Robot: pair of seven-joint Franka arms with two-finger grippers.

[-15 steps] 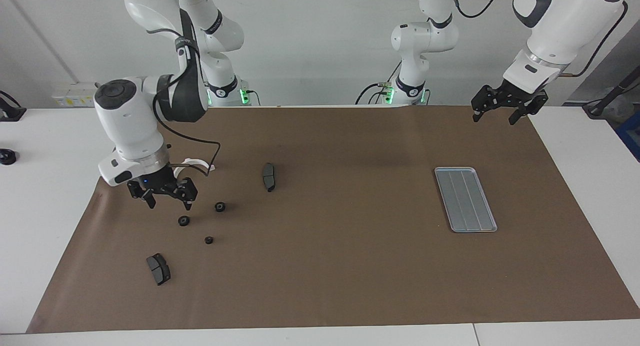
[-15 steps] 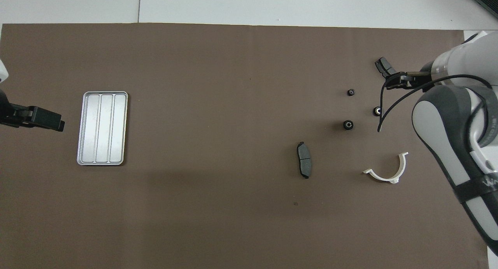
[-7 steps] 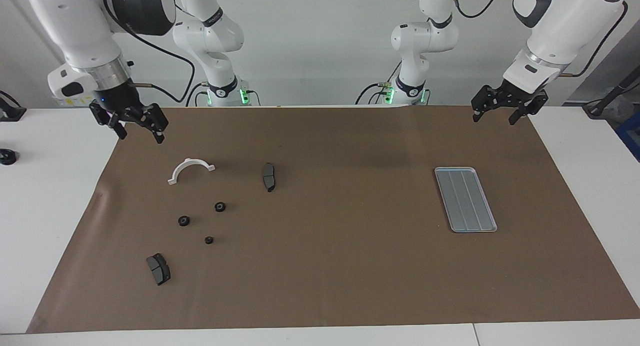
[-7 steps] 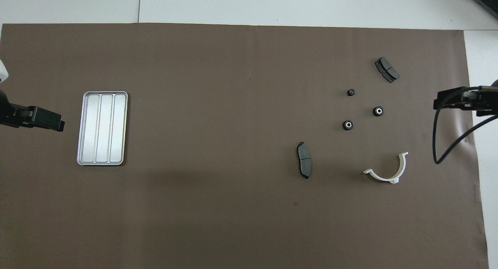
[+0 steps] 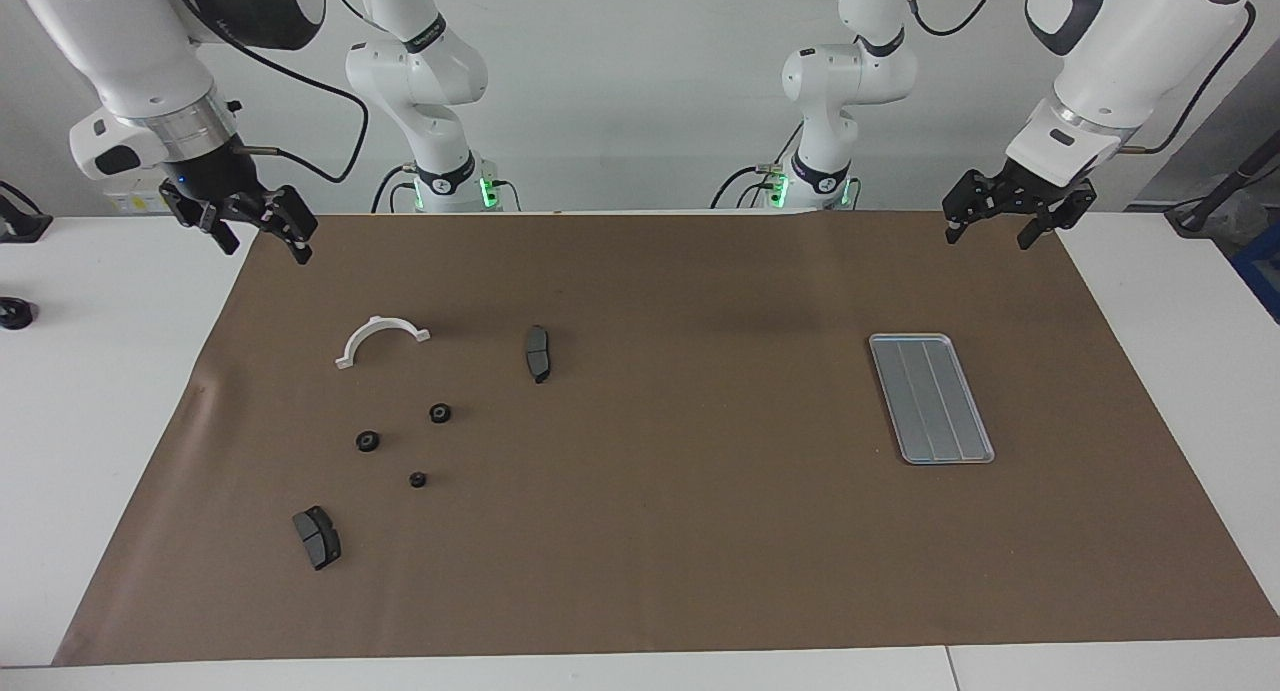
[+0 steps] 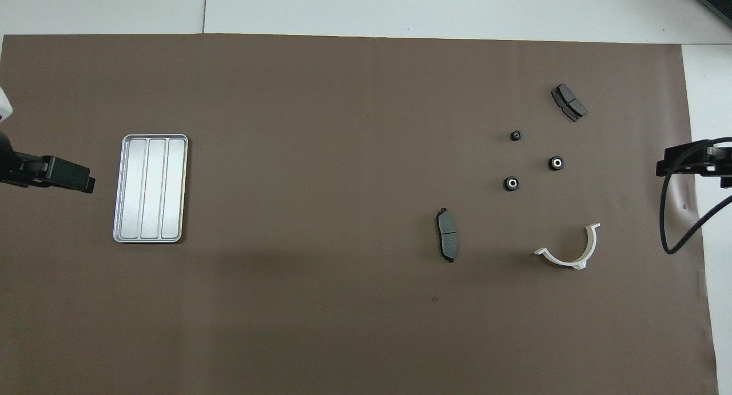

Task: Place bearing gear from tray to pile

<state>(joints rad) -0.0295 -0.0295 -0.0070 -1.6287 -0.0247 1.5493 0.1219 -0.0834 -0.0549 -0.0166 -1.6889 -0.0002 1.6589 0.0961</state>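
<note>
Tray (image 5: 931, 399) is a flat silver-grey metal rectangle with rounded corners, a raised rim and lengthwise grooves, nothing in it, sitting on the desk (image 5: 700, 531) toward the left arm's end. The three little black bearing gears (image 5: 439, 412) (image 5: 367, 440) (image 5: 418, 479) sit loose near the right arm's end, between a white curved bracket (image 5: 380, 337) and a dark brake pad (image 5: 317, 536). Left hand (image 5: 1003, 219) hangs spread over the middle of the mat's edge by the tray; right hand (image 5: 255, 233) hangs spread over the middle of the opposite edge.

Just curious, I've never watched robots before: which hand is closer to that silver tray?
The left hand. It hangs above the mat's edge at the tray's end of the table. The right hand is raised at the table's other end, above the middle of the mat's edge.
</note>
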